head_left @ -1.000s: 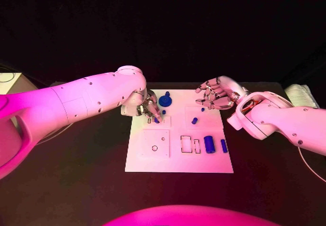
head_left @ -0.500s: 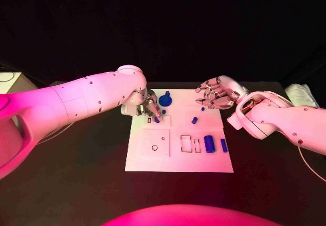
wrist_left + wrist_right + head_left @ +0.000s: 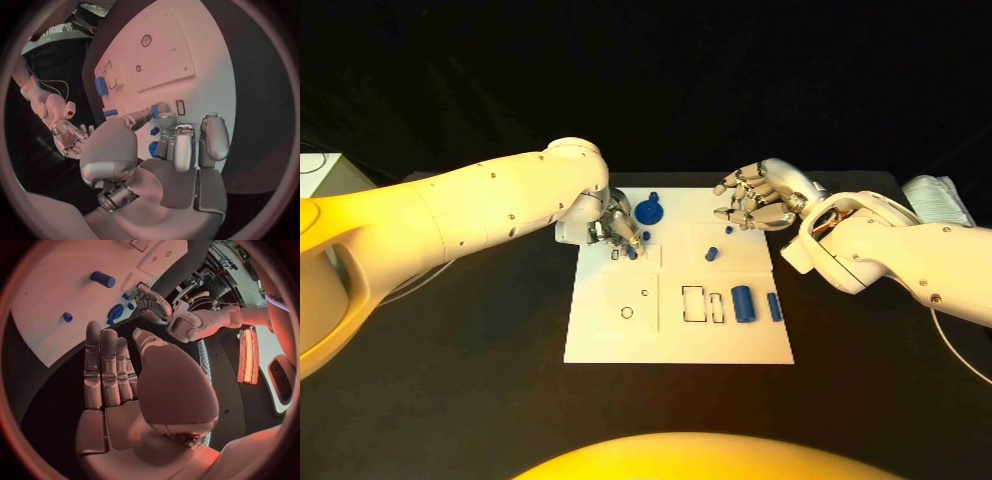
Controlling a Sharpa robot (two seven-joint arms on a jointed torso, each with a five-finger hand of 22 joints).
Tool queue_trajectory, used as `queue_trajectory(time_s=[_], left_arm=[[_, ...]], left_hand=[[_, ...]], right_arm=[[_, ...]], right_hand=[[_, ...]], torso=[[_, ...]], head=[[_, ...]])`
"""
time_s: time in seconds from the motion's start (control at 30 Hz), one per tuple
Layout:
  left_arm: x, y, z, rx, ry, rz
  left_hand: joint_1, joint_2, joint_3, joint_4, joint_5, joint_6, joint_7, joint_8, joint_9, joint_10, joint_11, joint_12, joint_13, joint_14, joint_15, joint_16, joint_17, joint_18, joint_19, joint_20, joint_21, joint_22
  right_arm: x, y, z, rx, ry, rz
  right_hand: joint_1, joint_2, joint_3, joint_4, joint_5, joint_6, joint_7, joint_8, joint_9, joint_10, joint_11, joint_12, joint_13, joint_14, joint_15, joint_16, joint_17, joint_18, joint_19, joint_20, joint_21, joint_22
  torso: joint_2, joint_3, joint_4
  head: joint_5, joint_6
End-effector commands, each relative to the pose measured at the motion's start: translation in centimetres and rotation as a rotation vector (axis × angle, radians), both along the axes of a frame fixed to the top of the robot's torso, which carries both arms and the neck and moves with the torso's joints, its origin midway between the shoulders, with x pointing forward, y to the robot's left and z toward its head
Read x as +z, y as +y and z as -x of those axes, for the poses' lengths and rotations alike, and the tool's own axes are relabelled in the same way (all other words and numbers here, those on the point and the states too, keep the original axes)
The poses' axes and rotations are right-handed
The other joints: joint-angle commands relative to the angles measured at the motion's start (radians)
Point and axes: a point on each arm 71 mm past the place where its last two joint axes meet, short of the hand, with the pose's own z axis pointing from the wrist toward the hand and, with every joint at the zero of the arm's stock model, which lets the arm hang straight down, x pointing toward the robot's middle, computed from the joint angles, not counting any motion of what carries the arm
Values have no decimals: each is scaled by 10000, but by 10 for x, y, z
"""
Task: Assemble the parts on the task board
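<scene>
I see my left hand [image 3: 609, 225] down on the task board [image 3: 678, 340], at its far left corner. The fingers [image 3: 164, 117] are drawn close together and point onto the plate, with a small blue part [image 3: 630, 254] right at their tips. In the left wrist view that piece [image 3: 154, 111] sits between the thumb and the nearest fingertip, so I read it as pinched, though the contact itself is small in the picture. Just beyond the same fingertips a second little blue peg [image 3: 646, 238] stands on the board, and next to that, further from the hand, a round blue disc part [image 3: 651, 212] with a stub on top.

My right hand [image 3: 757, 199] hovers above the far right corner of the board, palm turned toward the left hand, fingers held side by side and straight, thumb apart. It holds nothing; the right wrist view shows the fingers [image 3: 103, 367] clear of the plate. Below that hand on the board lie a tiny blue peg [image 3: 728, 232] and a short blue stub [image 3: 713, 255], both apart from its fingers.

Well clear of both hands, toward me, a blue cylinder [image 3: 744, 303] and a thin blue bar [image 3: 773, 308] lie side by side beside two rectangular slots [image 3: 694, 304].
</scene>
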Motion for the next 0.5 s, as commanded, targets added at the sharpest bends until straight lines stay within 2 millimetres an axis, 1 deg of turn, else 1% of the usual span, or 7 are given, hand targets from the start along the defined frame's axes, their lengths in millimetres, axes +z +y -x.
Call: queue_trajectory(time_s=[0.03,0.23,0.27,0.3,0.5], left_arm=[[-6,3,1,-11,65,-305],[-7,5,0,11,43,-339],[-7,5,0,14,40,-343],[-7,5,0,16,36,-349],[-7,6,0,23,23,-382]], left_hand=[[-120,-83,-176,53,31,-35,48,-61,1,-22,-21,-34,2,866,-71,11,2103,-104,29,-31,-15,-1],[-251,-147,-421,219,30,-4,46,-79,10,-22,-25,-37,3,864,-72,6,2098,-103,27,-34,-23,-4],[-266,-149,-447,242,31,-1,45,-82,10,-20,-24,-34,7,866,-73,8,2103,-105,31,-34,-21,2],[-346,-147,-552,353,31,16,48,-91,12,-10,-24,-25,26,868,-71,12,2110,-106,34,-35,-22,6],[-417,-229,-769,478,30,28,46,-108,23,-23,-22,-37,8,863,-72,2,2095,-104,30,-35,-30,1]], right_arm=[[0,2,1,170,-12,76],[0,2,1,189,-17,74],[0,2,1,190,-18,73],[0,2,1,192,-19,73],[0,1,1,199,-13,75]], right_hand=[[-119,-20,41,6,67,-23,58,68,-16,-82,20,54,-17,60,-21,-61,14,41,98,0,-57,-17],[-136,-30,38,13,65,-28,60,71,-18,-85,23,58,-24,62,-19,-71,19,40,101,1,-65,-24],[-136,-30,38,13,65,-28,60,71,-18,-85,23,58,-24,62,-19,-71,19,40,101,1,-65,-24],[-136,-30,38,13,65,-28,60,71,-18,-85,23,58,-24,62,-19,-71,19,40,101,1,-65,-24],[-154,-35,35,20,64,-34,62,72,-21,-88,25,61,-31,62,-17,-80,23,39,103,2,-73,-32]], torso=[[-7,4,12],[-11,-6,1],[-11,-8,3],[-12,-8,5],[-17,-9,10]], head=[[-8,-18],[-15,-20],[-15,-21],[-17,-20],[-24,-21]])
